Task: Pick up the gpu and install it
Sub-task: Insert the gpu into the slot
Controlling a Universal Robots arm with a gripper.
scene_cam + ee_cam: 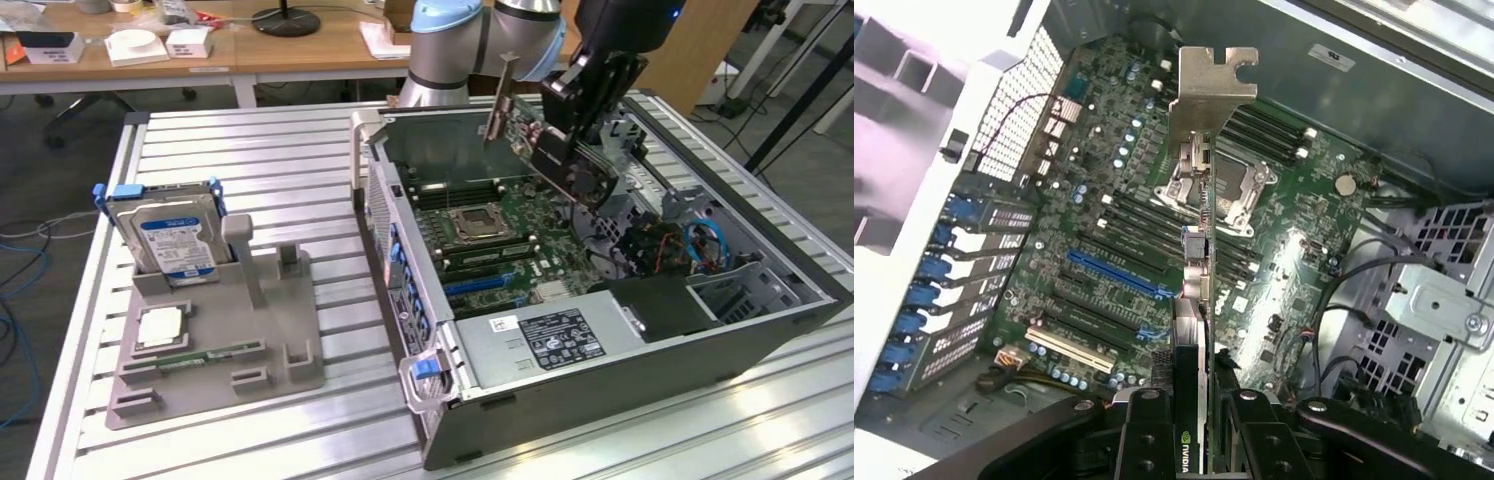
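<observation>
The gpu (550, 150) is a slim card with a black face and a metal bracket, held tilted in the air above the open computer case (641, 360). My gripper (577, 135) is shut on its rear part. In the wrist view the gpu (1196, 260) runs edge-on away from the gripper (1194, 420), its silver bracket (1210, 85) at the far end. Beneath it lies the green motherboard (1104, 230) with the blue expansion slot (1116, 275) off to one side of the card. The card hangs clear of the board.
A grey parts fixture (220, 330) on the exterior view's left holds a silver hard drive with a blue label (167, 235), a processor (160, 325) and a green memory stick (214, 352). The case walls, drive cage (747, 280) and cables (681, 245) surround the motherboard.
</observation>
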